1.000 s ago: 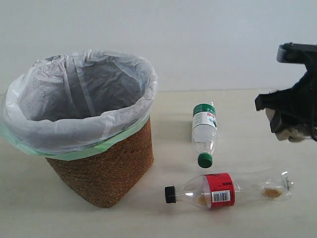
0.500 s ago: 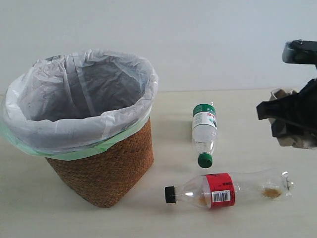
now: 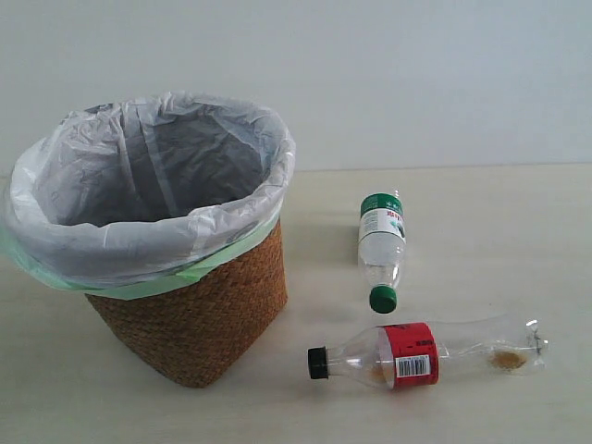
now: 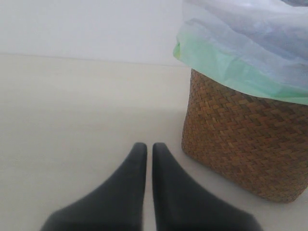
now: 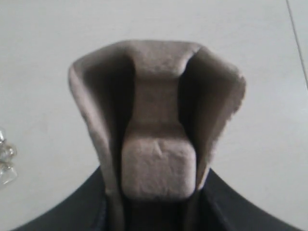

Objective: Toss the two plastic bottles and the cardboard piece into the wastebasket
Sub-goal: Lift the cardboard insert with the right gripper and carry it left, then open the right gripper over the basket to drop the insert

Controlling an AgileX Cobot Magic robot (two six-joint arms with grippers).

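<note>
The wicker wastebasket [image 3: 199, 314] with its white bag liner stands at the left of the exterior view. The short bottle with the green cap [image 3: 381, 252] lies on the table to its right. Nearer the front lies the slim bottle with the black cap and red label [image 3: 412, 355]. Neither gripper shows in the exterior view. In the right wrist view my right gripper [image 5: 156, 195] is shut on the grey-brown cardboard piece [image 5: 156, 115], held above the table. My left gripper [image 4: 148, 150] is shut and empty, well above the table beside the wastebasket [image 4: 245, 144].
The pale table [image 3: 481, 213] runs back to a white wall. A clear bottle end [image 5: 5, 166] shows at the edge of the right wrist view.
My right gripper, holding the cardboard piece, has moved off the right edge of the exterior view. The bottles and the wastebasket have not moved.
</note>
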